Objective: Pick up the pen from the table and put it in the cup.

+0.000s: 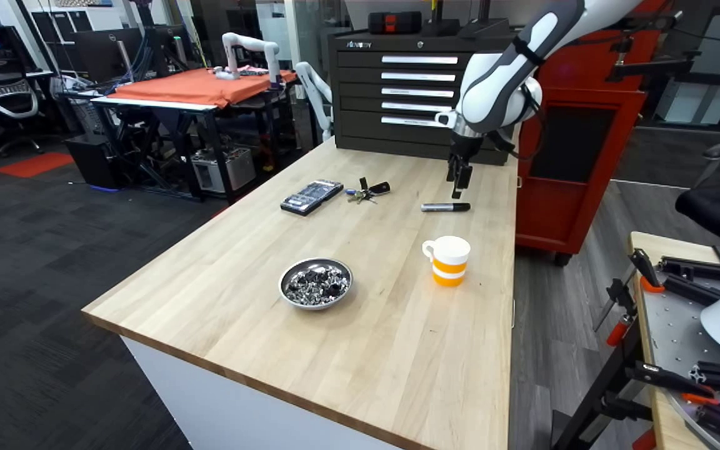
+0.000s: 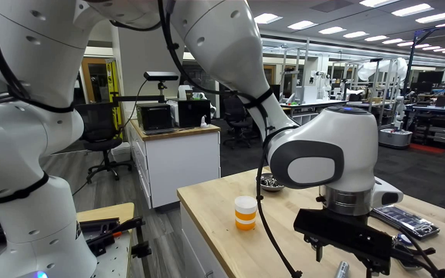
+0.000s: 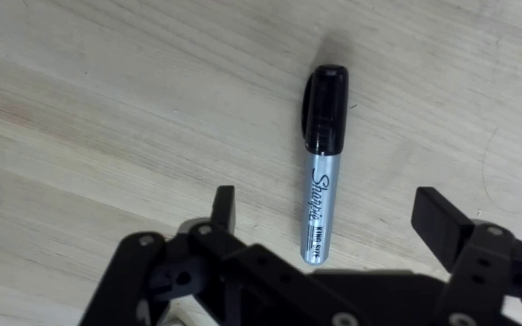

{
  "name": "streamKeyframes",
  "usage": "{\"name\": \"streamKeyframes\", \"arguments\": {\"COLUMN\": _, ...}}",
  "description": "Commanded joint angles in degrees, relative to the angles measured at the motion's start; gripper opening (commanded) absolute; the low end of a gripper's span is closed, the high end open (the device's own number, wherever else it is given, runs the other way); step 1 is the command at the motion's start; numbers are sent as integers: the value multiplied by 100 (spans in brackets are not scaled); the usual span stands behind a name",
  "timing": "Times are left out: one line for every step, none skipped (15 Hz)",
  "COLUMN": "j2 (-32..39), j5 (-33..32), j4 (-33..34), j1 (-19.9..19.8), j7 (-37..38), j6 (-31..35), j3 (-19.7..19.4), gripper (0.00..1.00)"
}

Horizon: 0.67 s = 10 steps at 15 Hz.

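Released, the tool [image 3: 326,213] hung above the bench [image 1: 397,362], its fingers [image 3: 440,226] spread well apart. Below it lay the pen [image 3: 323,166], flat on the wood, its silver barrel showing between the fingers in the wrist view and its black cap beyond them. Well apart from the tool stood the cup [image 1: 449,259], white with orange bands and a handle; its inside could not be made out. Farther from the tool than the cup, a metal bowl [image 1: 314,307] held a heap of shiny silver and dark pieces [image 1: 317,286]. Left of the tool in an exterior view were keys [image 1: 362,195] and, past them, a flat black case [image 1: 312,197], its top showing details too small to name. Along the pen's barrel ran "Sharpie", then "KING SIZE". Behind the tool, a dark drawer cabinet [image 1: 363,100] bore lettering too small to read.
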Motion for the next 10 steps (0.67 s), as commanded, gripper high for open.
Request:
{"name": "streamKeyframes", "arguments": {"j2": 122, "j5": 145, "j4": 118, "j1": -245, "j7": -308, "j6": -91, "j3": 241, "gripper": 100}}
{"name": "streamKeyframes", "arguments": {"j2": 152, "j5": 148, "j4": 117, "j1": -266, "j7": -345, "j6": -96, "j3": 266, "gripper": 100}}
{"name": "streamKeyframes", "arguments": {"j2": 177, "j5": 143, "j4": 116, "j1": -276, "j7": -385, "j6": -101, "j3": 277, "gripper": 100}}
{"name": "streamKeyframes", "arguments": {"j2": 200, "j5": 145, "j4": 112, "j1": -290, "j7": -422, "j6": -109, "j3": 294, "gripper": 100}}
{"name": "streamKeyframes", "arguments": {"j2": 220, "j5": 141, "j4": 109, "j1": -301, "j7": -446, "j6": -113, "j3": 307, "gripper": 100}}
{"name": "streamKeyframes", "arguments": {"j2": 246, "j5": 121, "j4": 102, "j1": -305, "j7": -480, "j6": -115, "j3": 305, "gripper": 100}}
{"name": "streamKeyframes", "arguments": {"j2": 274, "j5": 112, "j4": 104, "j1": -310, "j7": -507, "j6": -121, "j3": 305, "gripper": 100}}
{"name": "streamKeyframes", "arguments": {"j2": 299, "j5": 80, "j4": 99, "j1": -298, "j7": -518, "j6": -133, "j3": 282, "gripper": 100}}
{"name": "streamKeyframes", "arguments": {"j2": 322, "j5": 72, "j4": 101, "j1": -298, "j7": -542, "j6": -144, "j3": 273, "gripper": 100}}
{"name": "streamKeyframes", "arguments": {"j2": 342, "j5": 67, "j4": 100, "j1": -299, "j7": -562, "j6": -150, "j3": 263, "gripper": 100}}
